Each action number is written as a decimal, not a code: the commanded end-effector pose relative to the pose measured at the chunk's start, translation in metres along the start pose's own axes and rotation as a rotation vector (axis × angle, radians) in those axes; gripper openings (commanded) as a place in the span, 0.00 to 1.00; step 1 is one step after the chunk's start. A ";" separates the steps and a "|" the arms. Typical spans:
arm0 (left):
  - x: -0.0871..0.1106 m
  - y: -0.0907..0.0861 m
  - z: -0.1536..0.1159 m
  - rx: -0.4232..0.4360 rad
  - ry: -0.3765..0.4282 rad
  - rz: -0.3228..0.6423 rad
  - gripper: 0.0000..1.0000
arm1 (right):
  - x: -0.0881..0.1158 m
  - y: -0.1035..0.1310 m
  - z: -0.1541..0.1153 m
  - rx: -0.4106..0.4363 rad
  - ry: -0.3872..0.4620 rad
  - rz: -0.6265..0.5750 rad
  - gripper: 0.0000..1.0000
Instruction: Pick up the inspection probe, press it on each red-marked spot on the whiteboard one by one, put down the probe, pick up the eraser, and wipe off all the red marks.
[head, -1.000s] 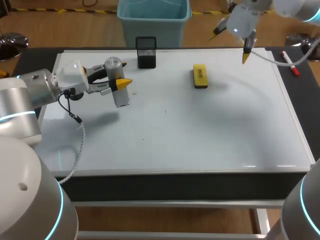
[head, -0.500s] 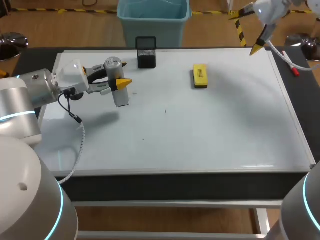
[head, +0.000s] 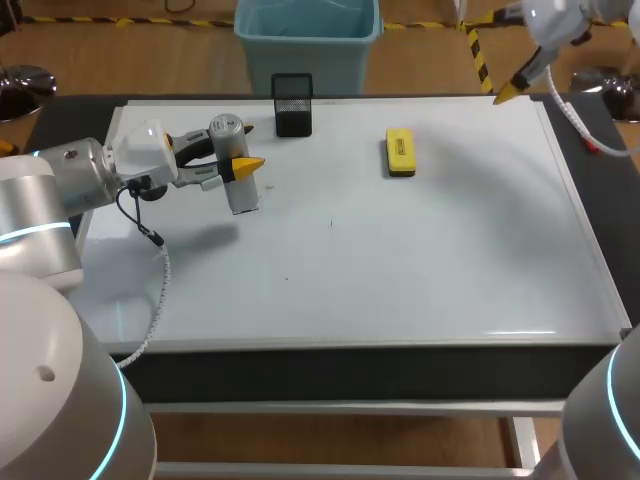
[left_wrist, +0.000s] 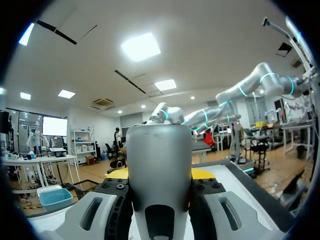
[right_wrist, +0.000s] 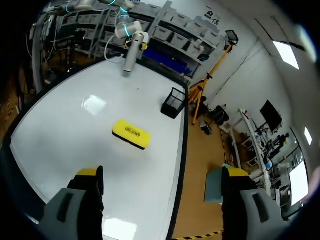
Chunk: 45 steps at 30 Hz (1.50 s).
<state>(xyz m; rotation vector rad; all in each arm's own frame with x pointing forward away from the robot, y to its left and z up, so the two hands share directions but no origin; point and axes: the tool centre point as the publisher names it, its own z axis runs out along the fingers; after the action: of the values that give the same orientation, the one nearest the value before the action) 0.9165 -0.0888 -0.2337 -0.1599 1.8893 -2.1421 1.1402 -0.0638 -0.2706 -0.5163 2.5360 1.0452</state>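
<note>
Since a second ago the right arm has swung up and back from above the board near the eraser to the far right corner, while the left arm has not shifted at all. Its left end effector (head: 236, 166) is clamped on the inspection probe (head: 244, 196), both fingers pressing the body from two sides. It holds the probe roughly upright, with a slight tilt, over the left part of the whiteboard (head: 400, 260). The right end effector (right_wrist: 162, 175) is spread wide and carries nothing. It hangs by the board's far right corner, and in its wrist view the eraser (head: 400, 152) lies ahead of it on the board's far half, well apart from either arm. As for progress, the pick-up of the probe looks done. I can make out no red marks on the board, only one or two tiny dark specks, so I cannot judge whether pressing or wiping is still needed. Putting the probe down and taking the eraser are plainly still to come. The probe is a smooth, matt grey cylinder with a rounded cap, likely hard plastic or metal. The eraser is a small yellow block with a darker underside, probably felt. The whiteboard is glossy and white, throwing back the ceiling lights, and it lies flat on a dark desk (head: 612, 200). A black mesh holder (head: 292, 103) stands at the board's far edge.
</note>
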 end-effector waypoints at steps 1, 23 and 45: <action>0.000 -0.001 0.000 -0.001 -0.002 0.000 0.00 | 0.004 0.011 -0.004 0.023 -0.012 -0.031 1.00; -0.005 -0.002 0.006 -0.017 0.013 0.016 0.00 | 0.004 0.011 -0.004 0.023 -0.012 -0.031 1.00; -0.163 -0.061 0.025 0.000 0.291 0.046 0.00 | 0.004 0.011 -0.004 0.023 -0.012 -0.031 1.00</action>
<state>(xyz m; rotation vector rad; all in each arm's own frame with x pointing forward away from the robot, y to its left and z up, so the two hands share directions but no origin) 1.0307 -0.0586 -0.1573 0.0282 1.9339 -2.1668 1.1316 -0.0597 -0.2636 -0.5373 2.5160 1.0091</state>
